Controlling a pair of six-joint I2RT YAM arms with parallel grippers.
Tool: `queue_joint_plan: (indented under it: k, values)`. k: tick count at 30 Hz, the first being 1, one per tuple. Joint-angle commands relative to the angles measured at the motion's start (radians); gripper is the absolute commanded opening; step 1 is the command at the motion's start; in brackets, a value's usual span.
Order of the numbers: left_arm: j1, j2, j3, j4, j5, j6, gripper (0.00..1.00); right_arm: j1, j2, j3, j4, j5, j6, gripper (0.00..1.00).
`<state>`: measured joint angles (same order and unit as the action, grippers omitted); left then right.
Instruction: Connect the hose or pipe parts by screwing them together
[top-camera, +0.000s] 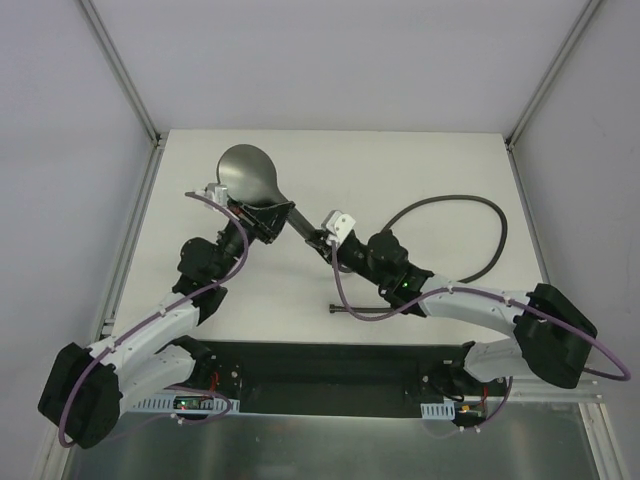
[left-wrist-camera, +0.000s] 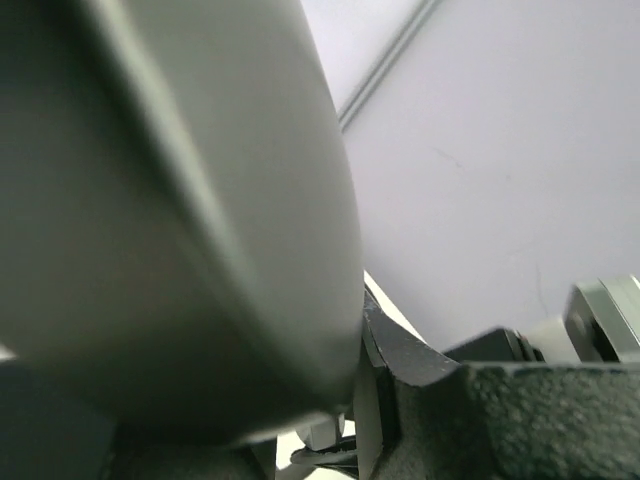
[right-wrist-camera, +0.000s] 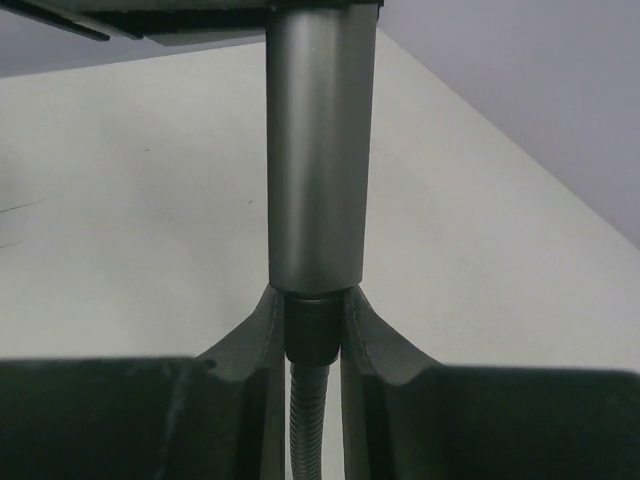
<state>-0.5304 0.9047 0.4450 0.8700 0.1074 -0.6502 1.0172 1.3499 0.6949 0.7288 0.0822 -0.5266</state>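
The grey shower head (top-camera: 247, 167) is held up with its round face over the back of the table and its handle (top-camera: 296, 221) slanting to the right and toward me. My left gripper (top-camera: 263, 220) is shut on the shower head (left-wrist-camera: 150, 200) near its neck, one finger (left-wrist-camera: 415, 365) pressed to its side. The dark-grey hose (top-camera: 497, 225) loops over the right of the table. Its dark end fitting (right-wrist-camera: 312, 325) sits against the tip of the handle (right-wrist-camera: 320, 150). My right gripper (right-wrist-camera: 312, 312) is shut on that fitting, and the ribbed hose (right-wrist-camera: 306, 420) runs back between the fingers.
The hose's other end (top-camera: 336, 308) lies on the white table (top-camera: 400, 160) in front of the right arm. A black base plate (top-camera: 330, 362) spans the near edge. Metal frame posts (top-camera: 120, 70) and white walls enclose the table. Purple cables (top-camera: 345, 290) hang along both arms.
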Motion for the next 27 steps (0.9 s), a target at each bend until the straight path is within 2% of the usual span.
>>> queue_joint_plan:
  k: [1,5,8,9,12,15,17,18,22,24,25,26,27]
  values:
    - [-0.011,0.081,-0.081,0.439,0.241,0.113,0.00,-0.094,-0.034,-0.035,0.069,-0.381,0.264,0.01]
    - [-0.011,0.141,-0.100,0.564,0.273,0.162,0.00,-0.213,-0.005,-0.089,0.205,-0.681,0.423,0.01]
    - [-0.011,0.209,-0.078,0.624,0.348,0.184,0.00,-0.313,0.051,-0.118,0.375,-0.861,0.531,0.01]
    - [-0.010,0.224,-0.075,0.661,0.362,0.185,0.00,-0.347,0.067,-0.118,0.452,-0.895,0.624,0.01]
    - [-0.010,0.273,-0.049,0.673,0.403,0.193,0.00,-0.388,0.127,-0.107,0.570,-1.004,0.745,0.01]
    - [-0.011,0.301,-0.039,0.681,0.387,0.211,0.00,-0.405,0.172,-0.097,0.609,-1.059,0.793,0.01]
    - [-0.010,0.310,-0.029,0.664,0.367,0.227,0.00,-0.408,0.186,-0.098,0.604,-1.056,0.791,0.06]
    - [-0.011,0.310,-0.023,0.652,0.359,0.233,0.00,-0.414,0.187,-0.106,0.597,-1.043,0.787,0.09]
    - [-0.011,0.295,0.003,0.531,0.301,0.262,0.00,-0.420,0.154,-0.164,0.541,-0.960,0.725,0.48]
    - [-0.010,0.286,-0.003,0.498,0.231,0.273,0.00,-0.422,0.124,-0.185,0.500,-0.902,0.692,0.57]
    - [-0.010,0.275,-0.005,0.482,0.204,0.274,0.00,-0.422,0.089,-0.196,0.479,-0.886,0.682,0.66]
    - [-0.006,0.267,0.000,0.418,0.180,0.270,0.00,-0.422,0.066,-0.207,0.450,-0.868,0.656,0.70]
    - [-0.006,0.248,0.012,0.378,0.129,0.264,0.00,-0.421,0.008,-0.209,0.354,-0.855,0.637,0.74]
